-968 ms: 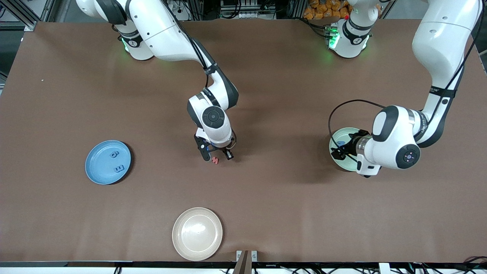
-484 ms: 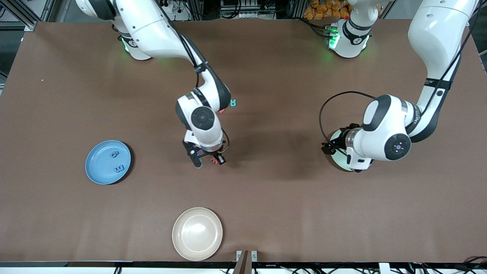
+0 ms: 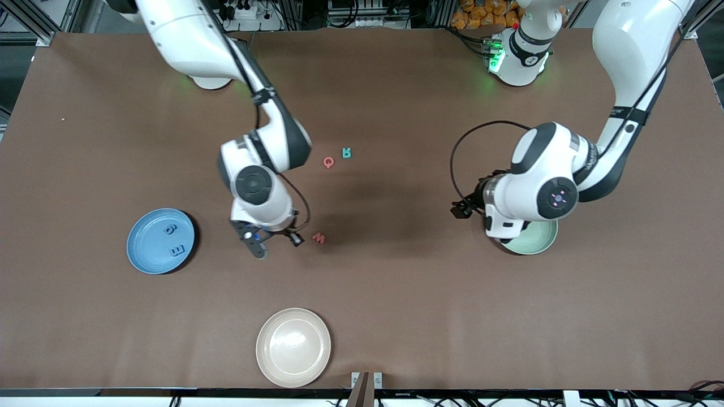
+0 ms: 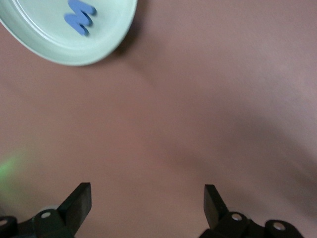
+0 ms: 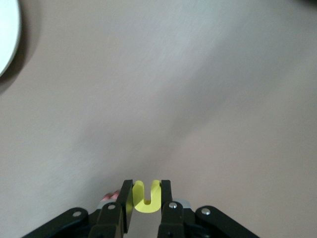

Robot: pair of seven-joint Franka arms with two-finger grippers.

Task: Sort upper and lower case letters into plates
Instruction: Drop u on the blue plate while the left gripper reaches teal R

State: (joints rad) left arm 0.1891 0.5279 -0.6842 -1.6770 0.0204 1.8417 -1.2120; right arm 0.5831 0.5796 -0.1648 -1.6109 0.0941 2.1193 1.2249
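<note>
My right gripper (image 3: 276, 242) hangs over the table between the sky blue plate (image 3: 147, 249) and a red letter (image 3: 318, 238). It is shut on a yellow letter (image 5: 147, 197), which shows only in the right wrist view. Two blue letters (image 3: 169, 229) lie in the blue plate. A red letter (image 3: 328, 163) and a teal letter (image 3: 346, 152) lie near the table's middle. My left gripper (image 4: 147, 198) is open and holds nothing, over bare table beside the pale green plate (image 3: 540, 240). A blue letter (image 4: 79, 16) lies in that plate (image 4: 99, 52). The left arm hides most of the plate in the front view.
A cream-beige plate (image 3: 293, 347) with nothing in it sits near the table's front edge. A pale plate's edge (image 5: 7, 34) shows in a corner of the right wrist view.
The right arm has swung from the red letter toward the blue plate, uncovering the red and teal letters. The left arm has moved off the green plate toward the table's middle.
</note>
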